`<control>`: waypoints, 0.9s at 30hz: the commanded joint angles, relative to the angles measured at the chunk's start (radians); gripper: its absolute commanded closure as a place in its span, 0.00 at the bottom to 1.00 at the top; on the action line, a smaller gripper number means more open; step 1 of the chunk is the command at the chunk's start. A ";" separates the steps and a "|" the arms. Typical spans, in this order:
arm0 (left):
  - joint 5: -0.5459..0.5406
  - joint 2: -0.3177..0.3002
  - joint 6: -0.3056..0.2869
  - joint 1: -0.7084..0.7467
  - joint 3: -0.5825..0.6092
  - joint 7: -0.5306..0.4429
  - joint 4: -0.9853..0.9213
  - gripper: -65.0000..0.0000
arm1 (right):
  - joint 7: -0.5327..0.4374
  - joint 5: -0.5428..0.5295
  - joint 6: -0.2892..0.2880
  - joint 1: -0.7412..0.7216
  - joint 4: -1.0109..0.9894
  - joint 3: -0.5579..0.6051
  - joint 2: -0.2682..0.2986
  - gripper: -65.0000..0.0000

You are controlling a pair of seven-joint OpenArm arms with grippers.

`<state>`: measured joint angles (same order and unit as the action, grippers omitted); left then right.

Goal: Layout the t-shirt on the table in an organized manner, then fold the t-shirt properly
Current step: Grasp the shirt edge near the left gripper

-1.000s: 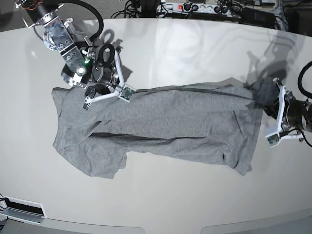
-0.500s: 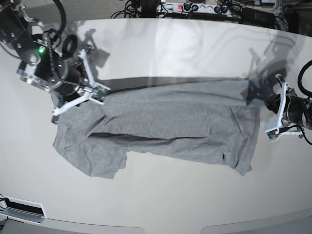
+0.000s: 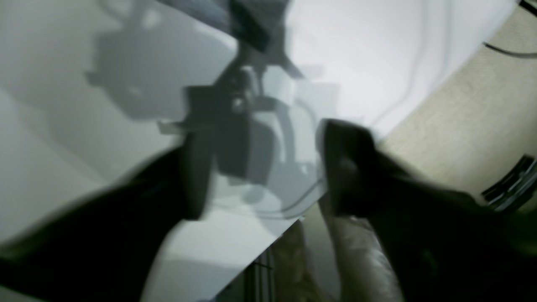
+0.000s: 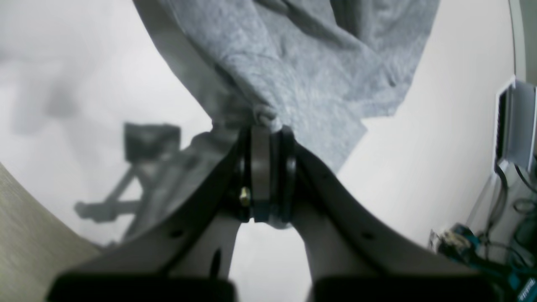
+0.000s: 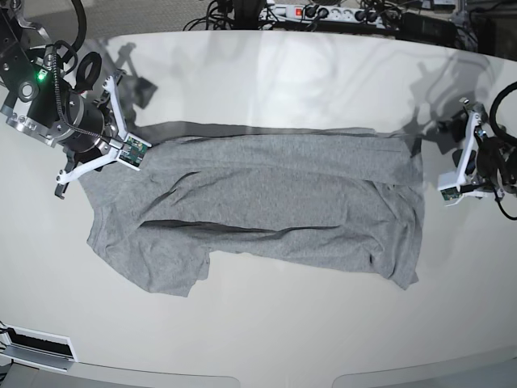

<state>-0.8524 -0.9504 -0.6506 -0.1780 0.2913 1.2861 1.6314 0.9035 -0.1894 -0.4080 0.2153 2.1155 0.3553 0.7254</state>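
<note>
The grey t-shirt (image 5: 266,206) lies spread lengthwise across the white table (image 5: 266,81), with wrinkles and a fold line through its middle. At the view's left, my right gripper (image 5: 129,152) is at the shirt's upper left corner. In the right wrist view this right gripper (image 4: 266,126) is shut on a small bunch of the t-shirt (image 4: 302,71). My left gripper (image 5: 451,176) hovers just off the shirt's right edge, apart from the cloth. The blurred left wrist view shows the left gripper (image 3: 264,176) open, with only table (image 3: 377,50) between its fingers (image 3: 348,167).
A power strip and cables (image 5: 323,12) run along the table's far edge. A white and black device (image 5: 36,347) sits at the near left corner. The table's curved near edge (image 5: 266,376) is at the bottom.
My left gripper has opened, let go of the shirt's right edge and drawn back toward the table's far edge. My right gripper has pulled the left corner further left, and the shirt lies flatter.
</note>
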 commanded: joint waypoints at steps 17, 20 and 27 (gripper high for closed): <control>0.169 0.034 0.106 0.101 -0.013 -0.278 -0.004 0.25 | -0.012 -0.088 -0.044 -0.011 0.018 -0.010 0.001 1.00; 0.200 0.045 0.105 0.103 -0.013 -0.286 -0.005 0.25 | -0.012 -0.088 -0.044 -0.010 0.018 -0.010 0.001 1.00; 0.381 0.124 0.081 0.103 -0.013 -0.373 -0.067 0.25 | -0.009 -0.088 -0.034 -0.011 0.018 -0.010 0.001 1.00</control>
<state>-0.4683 -0.8085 -0.5621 -0.0608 0.2913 0.9226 1.5532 0.9028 -0.2775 -0.4488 0.2153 2.1159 0.3553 0.7124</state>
